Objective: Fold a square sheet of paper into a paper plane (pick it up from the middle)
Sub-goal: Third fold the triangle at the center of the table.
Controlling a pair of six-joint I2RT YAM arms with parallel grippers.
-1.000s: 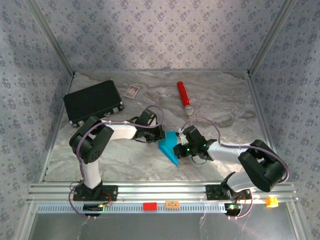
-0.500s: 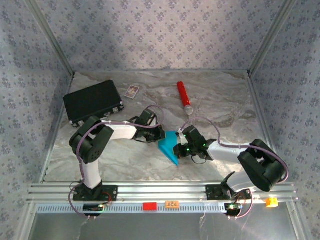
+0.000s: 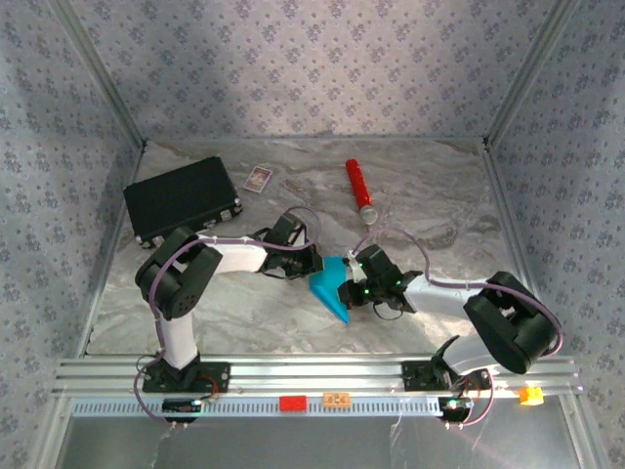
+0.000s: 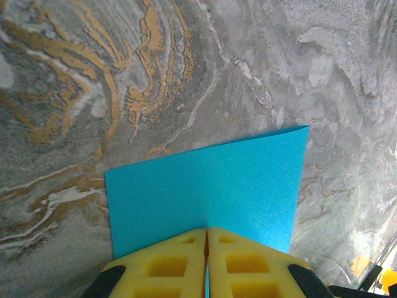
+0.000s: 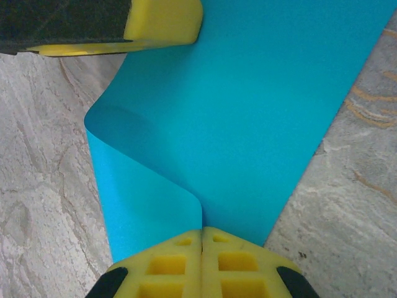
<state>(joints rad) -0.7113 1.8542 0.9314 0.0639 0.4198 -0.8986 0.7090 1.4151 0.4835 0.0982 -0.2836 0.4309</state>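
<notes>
Item: thin bright cyan-blue square sheet of paper (image 3: 330,291), partly folded, over the grey marbled table (image 3: 420,195) between the two arms. Left hand (image 4: 206,233) was pinched shut on one edge. Right hand (image 5: 201,233) was pinched shut on the opposite edge, where a flap lay curled over. This two-sided hold was probably meant to steady the sheet for creasing.

Middle of the table (image 3: 439,205), a little to the near side: sheet of paper (image 3: 330,289), lying between the two grippers. The left gripper (image 3: 315,266) is at its far-left edge and the right gripper (image 3: 350,291) at its right edge, each with the sheet between its fingers. Far left: case (image 3: 183,199). The card (image 3: 258,178) is just right of the case's far corner, not touching it. The cylinder (image 3: 359,190) is right of the card, behind the sheet and well apart from it.
</notes>
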